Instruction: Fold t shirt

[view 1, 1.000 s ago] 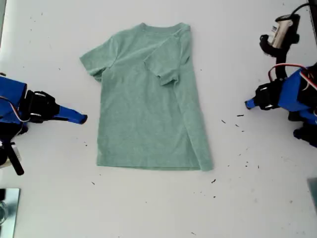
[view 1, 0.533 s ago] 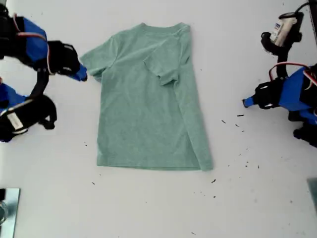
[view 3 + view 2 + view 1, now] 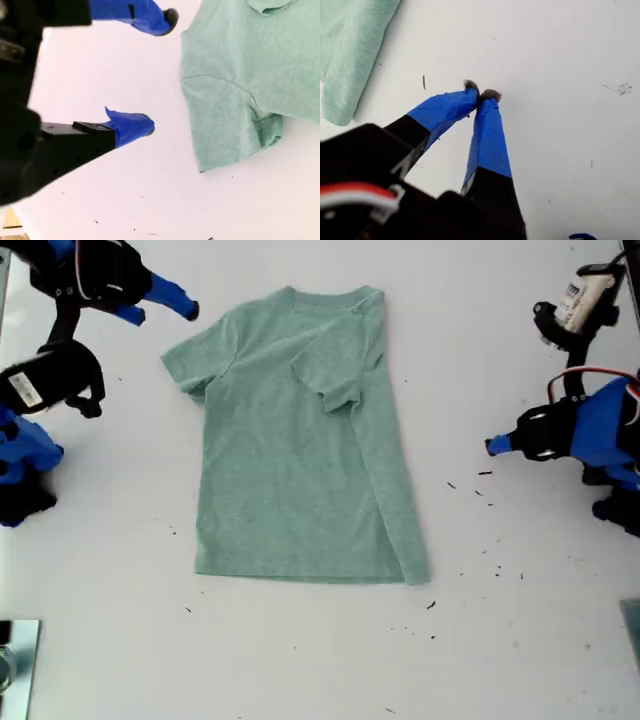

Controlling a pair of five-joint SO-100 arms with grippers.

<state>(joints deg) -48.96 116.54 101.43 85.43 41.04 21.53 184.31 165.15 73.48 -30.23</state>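
While the sage-green knit t shirt (image 3: 300, 440) lies flat mid-table, one side folded inward: my second gripper (image 3: 172, 302), fingers apart, hovers beside the unfolded sleeve, likely to grasp; my first gripper (image 3: 494, 446), fingertips together, idles exterior view's right.

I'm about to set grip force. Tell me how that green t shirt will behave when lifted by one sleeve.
The t shirt is probably floppy: one side already lies folded over flat, so it should drape. It looks like thin knit, likely light. On the smooth white table it may slide if dragged.
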